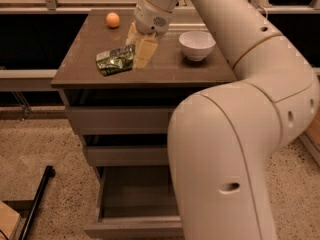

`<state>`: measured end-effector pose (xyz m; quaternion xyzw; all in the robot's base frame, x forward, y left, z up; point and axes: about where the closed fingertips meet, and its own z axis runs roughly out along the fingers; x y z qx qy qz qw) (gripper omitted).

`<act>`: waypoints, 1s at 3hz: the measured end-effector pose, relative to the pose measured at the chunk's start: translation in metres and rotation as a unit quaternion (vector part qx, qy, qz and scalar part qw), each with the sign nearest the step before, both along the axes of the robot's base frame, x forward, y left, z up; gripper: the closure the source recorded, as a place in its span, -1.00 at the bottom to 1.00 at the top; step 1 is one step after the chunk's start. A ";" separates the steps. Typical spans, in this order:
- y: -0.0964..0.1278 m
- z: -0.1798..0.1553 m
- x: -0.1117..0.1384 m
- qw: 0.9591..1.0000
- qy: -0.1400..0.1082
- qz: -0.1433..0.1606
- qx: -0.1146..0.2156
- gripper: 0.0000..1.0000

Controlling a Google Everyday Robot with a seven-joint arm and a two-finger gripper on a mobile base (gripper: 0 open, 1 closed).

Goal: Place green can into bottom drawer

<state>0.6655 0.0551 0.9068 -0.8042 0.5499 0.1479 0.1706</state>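
The green can (114, 60) is held on its side above the brown cabinet top (165, 69), left of centre. My gripper (138, 44) comes down from above at the can's right end, with one finger behind it and one in front, closed against it. The can is lifted off the top. The bottom drawer (131, 227) is pulled out below, and its dark grey inside shows with nothing in it. My big white arm covers the drawer's right part.
A white bowl (197, 44) stands on the top right of my gripper. An orange ball (113, 20) sits at the back left. The two upper drawers (120, 119) are pushed in. A black pole (37, 201) and a cardboard corner (7, 224) lie on the floor at lower left.
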 end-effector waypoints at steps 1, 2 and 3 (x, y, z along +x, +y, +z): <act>-0.015 0.004 -0.049 0.999 0.016 0.041 0.012 1.00; -0.034 0.005 -0.096 0.997 0.023 0.059 0.049 1.00; -0.052 -0.019 -0.144 0.993 0.056 0.043 0.094 1.00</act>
